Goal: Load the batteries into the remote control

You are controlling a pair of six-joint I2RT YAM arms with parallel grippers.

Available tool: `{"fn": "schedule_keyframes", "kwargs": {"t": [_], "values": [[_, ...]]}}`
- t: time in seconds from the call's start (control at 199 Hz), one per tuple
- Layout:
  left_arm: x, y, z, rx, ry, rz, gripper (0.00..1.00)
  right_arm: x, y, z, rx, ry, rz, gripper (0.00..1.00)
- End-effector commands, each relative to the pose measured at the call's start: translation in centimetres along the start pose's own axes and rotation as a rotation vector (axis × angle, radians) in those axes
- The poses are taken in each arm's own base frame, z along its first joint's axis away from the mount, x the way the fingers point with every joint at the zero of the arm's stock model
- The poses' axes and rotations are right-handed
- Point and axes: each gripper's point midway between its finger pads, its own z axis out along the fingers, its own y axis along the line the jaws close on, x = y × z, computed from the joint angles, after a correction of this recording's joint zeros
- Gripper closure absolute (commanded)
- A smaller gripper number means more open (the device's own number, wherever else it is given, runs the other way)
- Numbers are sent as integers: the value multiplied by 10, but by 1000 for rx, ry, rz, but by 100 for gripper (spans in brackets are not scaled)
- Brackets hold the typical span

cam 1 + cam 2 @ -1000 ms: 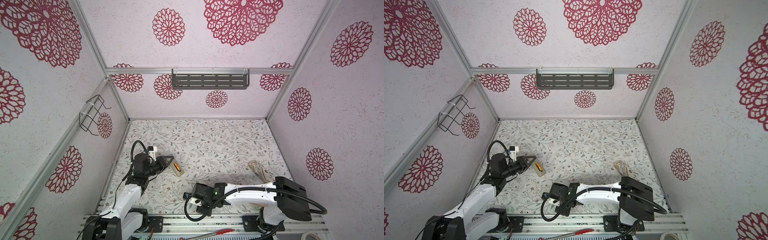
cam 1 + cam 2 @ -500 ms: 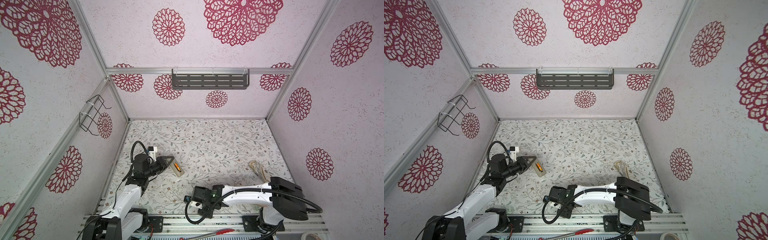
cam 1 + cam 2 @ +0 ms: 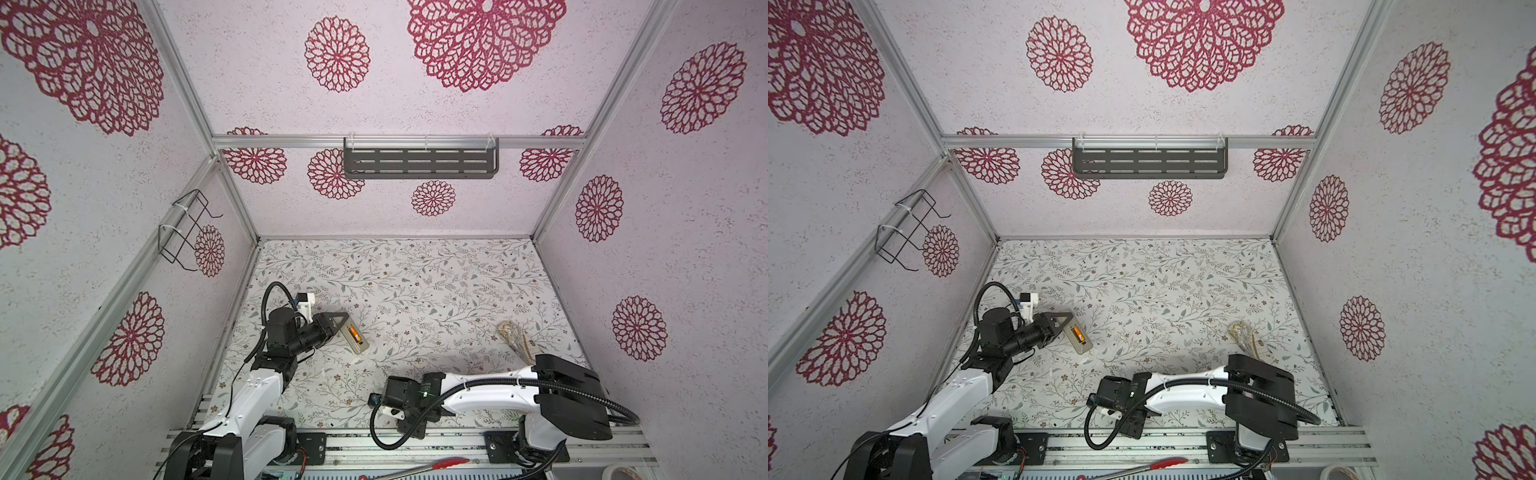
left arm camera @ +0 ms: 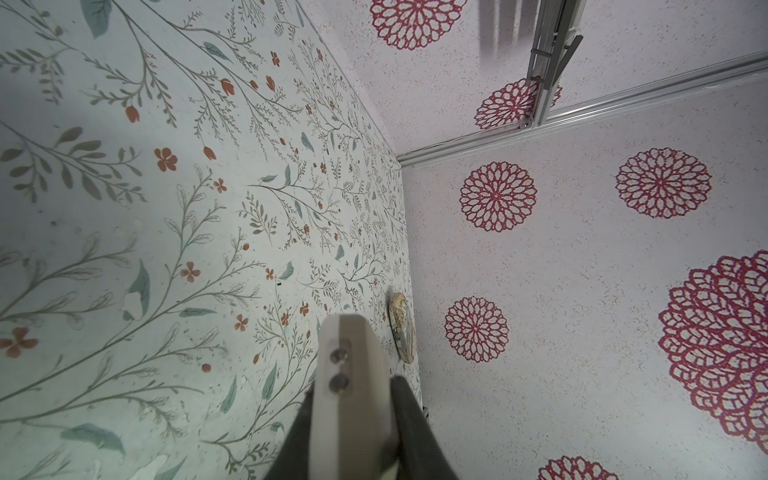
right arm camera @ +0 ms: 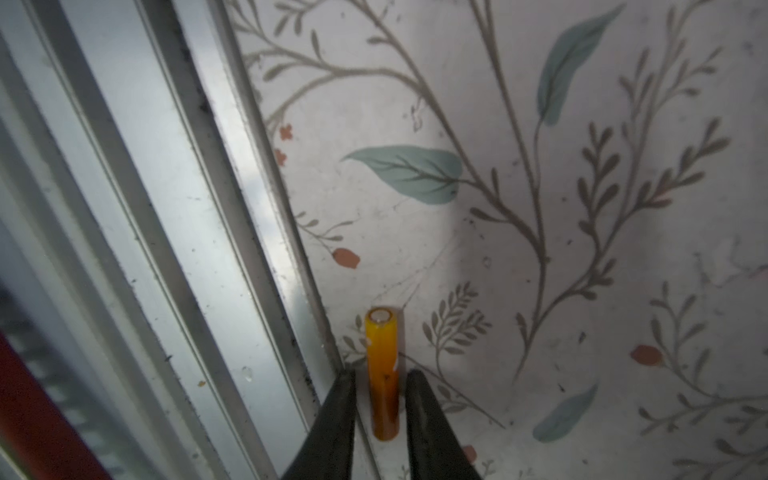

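Clamps the remote control [image 3: 360,342] by its far-left end in the left fingers [image 4: 413,428], shut tight on the white body, over the left part of the bench [image 3: 415,299]; probably to steady it and keep its greyish back turned up for loading. Points the remote's long axis from far-left at the grip to near-right at the free end, in both top views. Carries one seated battery [image 3: 1076,332] in that upturned back, orange, laid along the same axis. Cannot tell whether the free end rests on the bench or hangs just above it. Straddles the loose battery [image 5: 383,365] with the right fingers [image 5: 336,419], at the near edge of the bench just beside the metal rail [image 5: 232,249], fingers slightly parted, a sliver of gap on either side, nothing gripped yet. Sets those fingers across the cylinder's width, likely so a squeeze catches its round sides, not its ends. Leaves the loose battery's long axis running straight out between the fingers, pale flat end away from the wrist, at a slant to the rail. Hides that battery from both top views beneath the right arm [image 3: 478,390].
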Motion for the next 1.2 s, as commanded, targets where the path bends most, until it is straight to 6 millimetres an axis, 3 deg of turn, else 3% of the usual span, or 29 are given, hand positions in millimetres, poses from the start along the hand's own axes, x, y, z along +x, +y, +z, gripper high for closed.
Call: {"fn": "schedule_keyframes", "kwargs": {"t": [0.0,0.291,0.547,0.612,0.828,1.073,1.199], "values": [[-5,-11,0,42,-10,31,100,10,-4,-2,34,35,21,74],[-5,-16,3,60,-1,33,100,10,-6,-3,57,35,30,79],[-2,-26,11,86,8,65,100,3,-12,-14,92,9,32,96],[-1,-30,15,99,5,85,100,-6,-13,-25,102,-31,42,100],[2,-49,28,185,21,100,100,-40,-15,-80,87,-207,138,100],[6,-59,35,210,53,131,100,-83,-56,-140,157,-368,366,100],[11,-65,37,226,83,145,100,-98,-70,-161,163,-411,424,100]]}}
